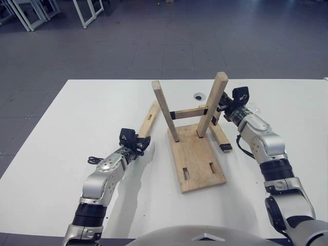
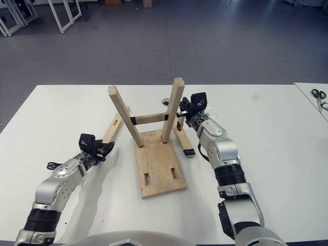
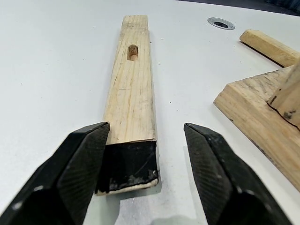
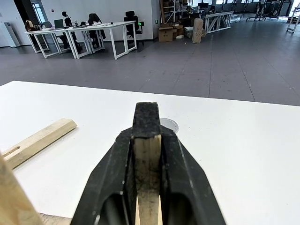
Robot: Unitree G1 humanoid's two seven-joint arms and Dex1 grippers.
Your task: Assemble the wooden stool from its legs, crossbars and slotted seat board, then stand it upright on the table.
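Note:
The slotted seat board (image 1: 197,159) lies flat on the white table. Two legs (image 1: 165,110) (image 1: 212,105) stand in its far slots, joined by a crossbar (image 1: 188,113). A loose leg (image 1: 150,119) lies left of the board. Its black-tipped end (image 3: 131,164) sits between the fingers of my open left gripper (image 1: 141,145) (image 3: 145,129), which do not touch it. My right gripper (image 1: 224,107) (image 4: 147,133) is beside the right upright leg, shut on a thin black-tipped wooden bar (image 4: 147,154). Another leg (image 1: 223,136) lies on the table right of the board.
A round cable hole (image 1: 199,96) is in the table behind the stool. Scissors (image 2: 318,94) lie on a neighbouring table at the far right. Bare tabletop (image 1: 77,128) spreads to the left and right of the parts.

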